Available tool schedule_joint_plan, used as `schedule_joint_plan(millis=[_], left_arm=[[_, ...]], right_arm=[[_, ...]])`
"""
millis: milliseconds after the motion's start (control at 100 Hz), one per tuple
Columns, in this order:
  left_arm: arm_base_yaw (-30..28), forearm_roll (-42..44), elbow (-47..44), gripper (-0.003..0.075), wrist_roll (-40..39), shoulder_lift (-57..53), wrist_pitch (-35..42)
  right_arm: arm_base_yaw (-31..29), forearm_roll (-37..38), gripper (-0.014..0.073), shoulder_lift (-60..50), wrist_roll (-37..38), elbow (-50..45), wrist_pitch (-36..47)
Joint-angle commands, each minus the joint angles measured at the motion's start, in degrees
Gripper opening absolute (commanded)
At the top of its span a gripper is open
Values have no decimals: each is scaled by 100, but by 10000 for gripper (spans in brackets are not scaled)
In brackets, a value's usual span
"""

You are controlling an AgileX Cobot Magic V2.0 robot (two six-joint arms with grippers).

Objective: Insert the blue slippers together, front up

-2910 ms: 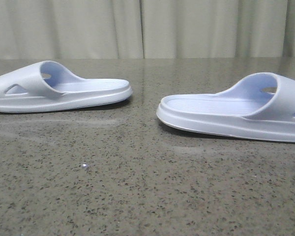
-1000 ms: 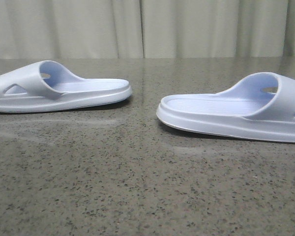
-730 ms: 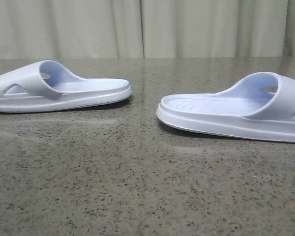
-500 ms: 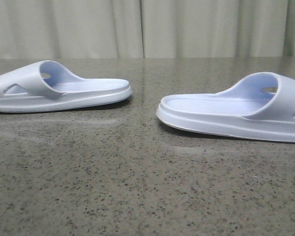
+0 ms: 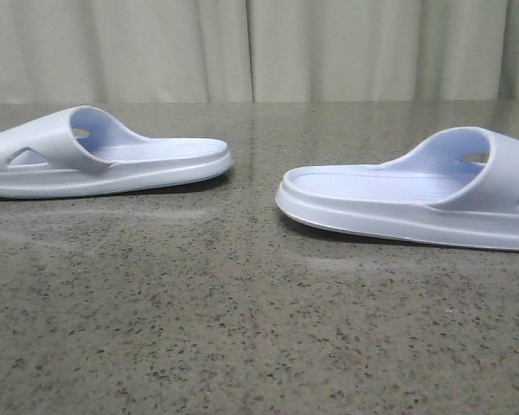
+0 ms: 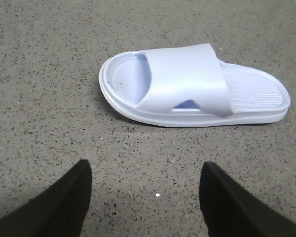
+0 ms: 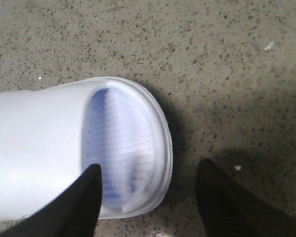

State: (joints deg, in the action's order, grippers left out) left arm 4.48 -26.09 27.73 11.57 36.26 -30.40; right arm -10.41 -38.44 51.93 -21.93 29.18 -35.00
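Speckled grey stone bench (image 5: 242, 328), curtain (image 5: 242, 47) behind. I saw nothing shift from earlier frames: both pale blue foam slippers, left (image 5: 95, 160) and right (image 5: 415, 199), lay flat, well apart. Both sets of jaws gaped, empty; the right gripper (image 7: 148, 200) straddled its slipper's end, the left gripper (image 6: 145, 197) was short of its own. Nothing grasped yet.

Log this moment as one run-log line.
left gripper: open, short of left slipper | right gripper: open, straddling right slipper end | slippers: apart, flat on table

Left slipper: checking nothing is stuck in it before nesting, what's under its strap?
Under the left slipper's strap, only ridged footbed shows at both openings and pale blue through the triangular cut-out. The strap hides the middle of the footbed.
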Motion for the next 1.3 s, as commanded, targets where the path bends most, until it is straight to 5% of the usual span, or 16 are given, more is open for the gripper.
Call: schedule_joint_plan(millis=[0, 450, 590, 760, 1290], left_arm=[[43, -164, 213, 421, 6, 38, 321], [43, -186, 213, 421, 6, 38, 321], [43, -186, 213, 421, 6, 38, 321], [43, -226, 213, 421, 6, 38, 321], [30, -1005, 839, 421, 6, 1887, 871]], right_arm=[[-31, -483, 360, 171, -437, 197, 197], [-31, -752, 342, 1050, -938, 643, -374], [-31, -764, 198, 1149, -1018, 643, -443], [-31, -764, -109, 1149, -1018, 643, -446], [-31, -718, -107, 949, -1018, 643, -388]])
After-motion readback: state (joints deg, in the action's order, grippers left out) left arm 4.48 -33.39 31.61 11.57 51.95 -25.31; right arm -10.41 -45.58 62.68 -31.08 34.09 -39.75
